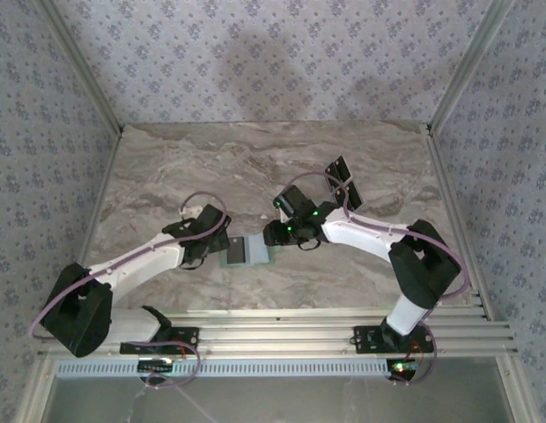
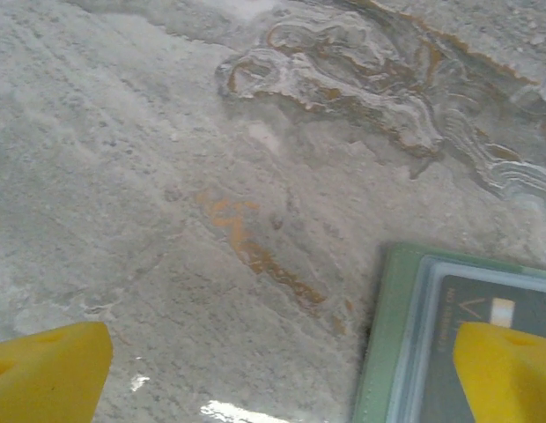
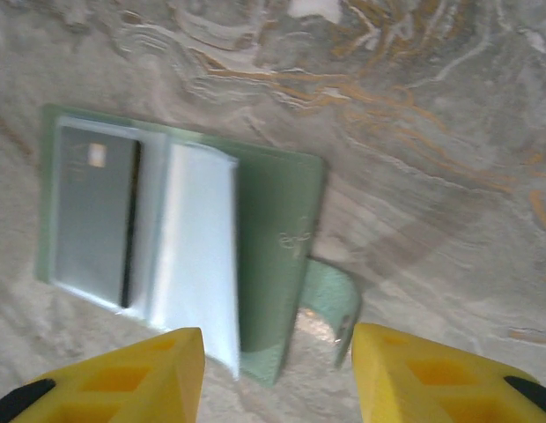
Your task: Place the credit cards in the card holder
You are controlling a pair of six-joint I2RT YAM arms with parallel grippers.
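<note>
card holder point(image 3: 273, 211) lies open on the marble table point(image 1: 167, 167), 1 credit card point(image 3: 92, 220) in its pocket, clear sleeve point(image 3: 198, 256) curling up; more black cards point(image 1: 342, 179) sit well beyond it. Jaws apart and empty on both: right gripper point(image 3: 277, 379) over its tab point(image 3: 330, 300), left gripper point(image 2: 277, 379) at the opposite edge. Risk: holder looks unpinned, so the next card could shove it or snag the sleeve.

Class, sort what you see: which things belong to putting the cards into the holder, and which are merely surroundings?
Job: card holder; card in its clear sleeve; loose credit cards.
Surroundings: marble table; patterned walls; metal rails.
</note>
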